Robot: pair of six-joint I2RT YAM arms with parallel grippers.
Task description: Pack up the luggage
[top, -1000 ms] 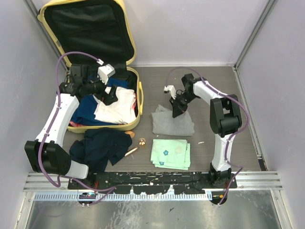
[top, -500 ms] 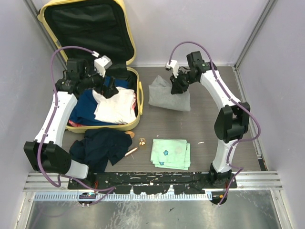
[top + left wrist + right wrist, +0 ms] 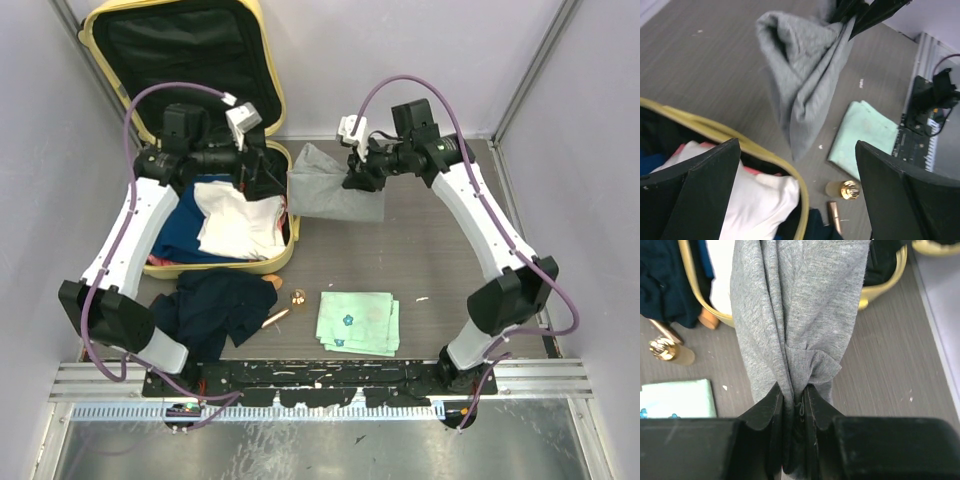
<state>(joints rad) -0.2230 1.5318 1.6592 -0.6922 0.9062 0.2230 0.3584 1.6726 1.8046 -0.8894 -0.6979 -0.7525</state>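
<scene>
**Gray shirt in the air, suitcase open in the far-left corner**

So the luggage (image 3: 190, 60) sits at the far left of the table (image 3: 440, 240), pale yellow shell, wide open. The lid stands up at the back and shows its black lining. The lower half lies flat and it's already got stuff in it: a white garment (image 3: 240, 220) on top toward the right, a navy garment (image 3: 180, 225) to its left, and a bit of pink poking out at the near edge.

The left gripper (image 3: 247, 176) hangs over the far-right part of the case. In the left wrist view its fingers (image 3: 705, 190) are spread wide with nothing between them.

Just right of the suitcase rim (image 3: 715, 132), the gray shirt (image 3: 325, 195) hangs bunched up and off the table. The right gripper (image 3: 358, 178) has it pinched at the top. The right wrist view shows the jaws squeezed tight on a wad of the fabric (image 3: 795, 305), and the rest drapes down from there.

On the table near the case:
- a dark navy garment (image 3: 215, 305), crumpled, right up against the near wall of the case
- a little gold-capped bottle (image 3: 298, 297) just right of that
- a thin rose-gold tube (image 3: 275, 318) next to the bottle, a bit nearer
- a small orange-brown thing (image 3: 272, 283) touching the case's near-right corner, can't tell what it is
- a folded mint-green cloth (image 3: 357, 322) with small blue flowers, right of the bottle
</scene>
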